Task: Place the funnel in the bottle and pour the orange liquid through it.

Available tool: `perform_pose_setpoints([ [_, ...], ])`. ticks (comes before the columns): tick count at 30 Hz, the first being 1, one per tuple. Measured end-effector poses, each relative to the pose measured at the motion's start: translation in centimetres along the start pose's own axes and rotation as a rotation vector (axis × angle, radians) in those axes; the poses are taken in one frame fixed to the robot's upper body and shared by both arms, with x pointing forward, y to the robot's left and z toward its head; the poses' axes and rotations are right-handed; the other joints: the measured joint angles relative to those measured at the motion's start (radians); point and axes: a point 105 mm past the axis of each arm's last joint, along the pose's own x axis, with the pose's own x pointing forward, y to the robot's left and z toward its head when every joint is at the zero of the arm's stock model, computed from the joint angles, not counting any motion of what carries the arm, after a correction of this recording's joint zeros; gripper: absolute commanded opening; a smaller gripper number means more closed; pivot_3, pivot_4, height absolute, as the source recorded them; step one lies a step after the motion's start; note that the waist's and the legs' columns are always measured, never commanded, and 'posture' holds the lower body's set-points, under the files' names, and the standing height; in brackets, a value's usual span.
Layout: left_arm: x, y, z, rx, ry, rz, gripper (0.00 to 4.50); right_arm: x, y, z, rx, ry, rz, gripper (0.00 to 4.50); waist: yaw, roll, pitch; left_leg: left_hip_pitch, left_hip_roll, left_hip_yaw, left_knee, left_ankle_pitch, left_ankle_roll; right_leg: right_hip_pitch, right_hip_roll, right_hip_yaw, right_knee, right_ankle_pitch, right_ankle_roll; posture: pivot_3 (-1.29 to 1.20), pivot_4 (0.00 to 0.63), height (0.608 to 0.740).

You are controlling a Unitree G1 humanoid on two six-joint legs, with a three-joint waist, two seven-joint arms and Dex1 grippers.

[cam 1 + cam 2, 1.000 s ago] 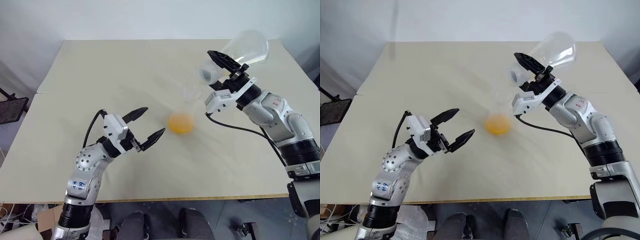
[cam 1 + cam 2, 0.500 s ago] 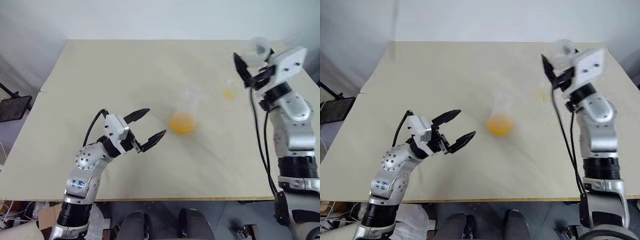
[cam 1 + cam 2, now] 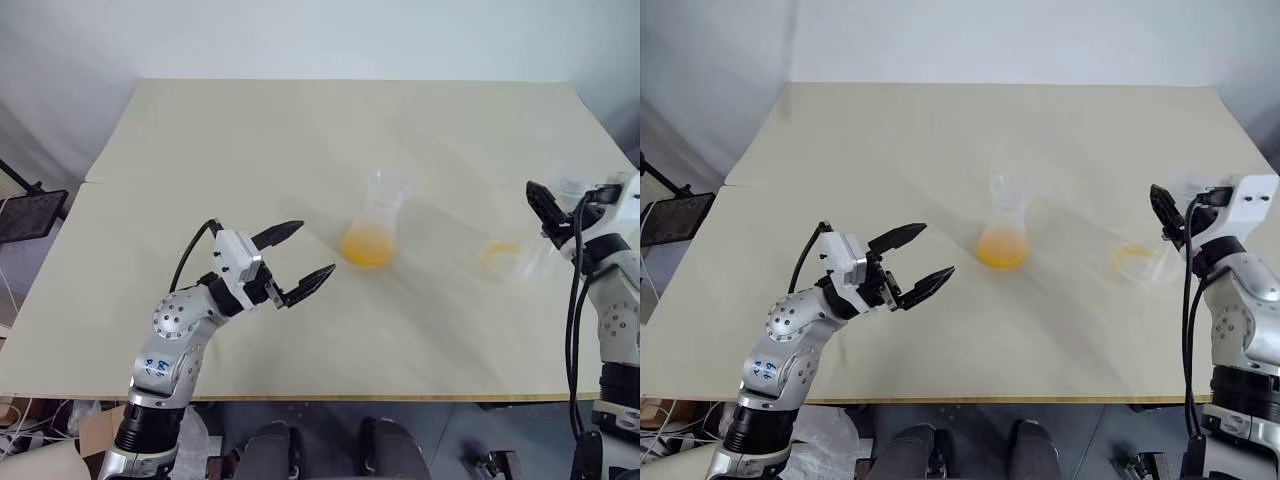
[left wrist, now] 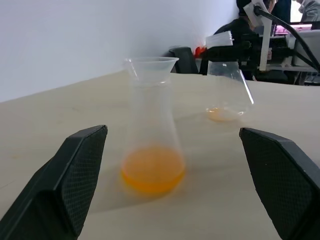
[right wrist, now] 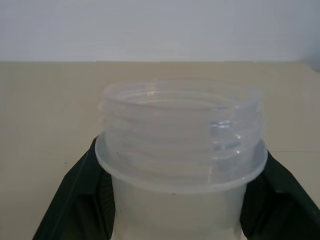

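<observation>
Flask [image 5: 182, 150] now lowered in clenched R gripper [image 3: 1175, 225]; funnel [image 4: 151, 66] seemingly in bottle [image 4: 151, 145].

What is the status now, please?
Left gripper open, empty. Right gripper shut on flask neck. Funnel in bottle, orange liquid inside. Nothing in the way.

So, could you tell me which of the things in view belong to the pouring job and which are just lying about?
Part of the job:
- bottle
- funnel seated in its neck
- orange liquid in its base
- flask with an orange trace, held by the right gripper

Lying about:
- black mesh stand beside the table
</observation>
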Motion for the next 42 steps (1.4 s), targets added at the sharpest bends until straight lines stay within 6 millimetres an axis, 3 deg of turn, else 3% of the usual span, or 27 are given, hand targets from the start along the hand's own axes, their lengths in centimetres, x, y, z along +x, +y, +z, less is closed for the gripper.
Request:
perform_pose_setpoints([
  [6, 0.2, 0.1, 0.3, 0.008, -0.007, -0.011, 4.5, -1.1, -0.1, -0.7, 0.049, -0.067, 0.009, 2.51, 0.0, 0.0, 0.0, 0.0, 0.0, 0.0, 0.0, 0.0, 0.0, 0.0, 0.0, 0.0, 0.0, 0.0, 0.0, 0.0, 0.15, 0.74],
  [12, 0.3, 0.0, 0.3, 0.011, -0.01, -0.021, 4.5, -2.0, 0.1, -1.4, 0.053, -0.067, 0.003, 4.48, 0.001, 0.0, 0.0, 0.001, 0.0, 0.0, 0.0, 0.0, 0.0, 0.0, 0.0, 0.001, 0.0, 0.0, 0.0, 0.0, 0.15, 0.74],
  [18, 0.3, 0.0, 0.4, 0.014, -0.007, -0.028, 4.5, -2.5, 0.4, -0.7, 0.029, -0.084, 0.01, 4.48, 0.0, 0.0, 0.0, 0.001, 0.0, 0.0, 0.0, 0.0, 0.0, 0.0, 0.0, 0.001, 0.0, 0.0, 0.0, 0.0, 0.15, 0.74],
  [24, 0.1, 0.1, 0.3, 0.026, 0.01, -0.044, 4.5, -2.7, 0.6, 1.8, -0.029, -0.149, 0.023, 4.48, 0.003, 0.0, 0.0, 0.001, 0.0, 0.0, 0.0, 0.0, 0.0, 0.0, 0.0, 0.001, 0.0, 0.0, 0.0, 0.0, 0.15, 0.74],
  [31, -0.4, 0.2, -0.1, -0.013, 0.042, -0.074, 4.5, -2.0, 0.3, 6.8, -0.158, -0.281, 0.093, 4.48, 0.001, 0.0, 0.0, 0.001, 0.0, 0.002, 0.0, 0.0, 0.0, 0.0, 0.0, 0.002, 0.0, 0.0, 0.0, 0.0, 0.15, 0.74],
  [35, -1.7, 0.7, -0.3, -0.019, 0.098, -0.081, 4.5, -1.5, 1.9, 9.8, -0.247, -0.325, 0.253, 4.48, -0.001, 0.0, 0.0, 0.001, 0.001, 0.002, 0.0, 0.0, 0.0, 0.0, 0.0, 0.002, 0.0, 0.0, 0.0, 0.0, 0.15, 0.74],
  [38, -3.8, 0.7, -1.2, -0.043, 0.195, -0.103, 4.5, -1.9, 5.3, 8.7, -0.261, -0.26, 0.495, 4.48, -0.003, 0.0, 0.0, 0.002, 0.001, 0.001, -0.001, 0.0, 0.0, 0.0, 0.001, 0.002, 0.0, 0.0, 0.0, 0.0, 0.15, 0.74],
  [42, -5.8, 0.7, -1.8, -0.061, 0.255, -0.105, 4.5, -4.2, 8.5, 3.6, -0.26, -0.076, 0.771, 4.48, 0.009, 0.0, 0.0, 0.001, 0.0, 0.001, 0.0, 0.0, 0.001, 0.001, -0.001, 0.002, -0.001, 0.0, 0.0, 0.0, 0.15, 0.74],
])
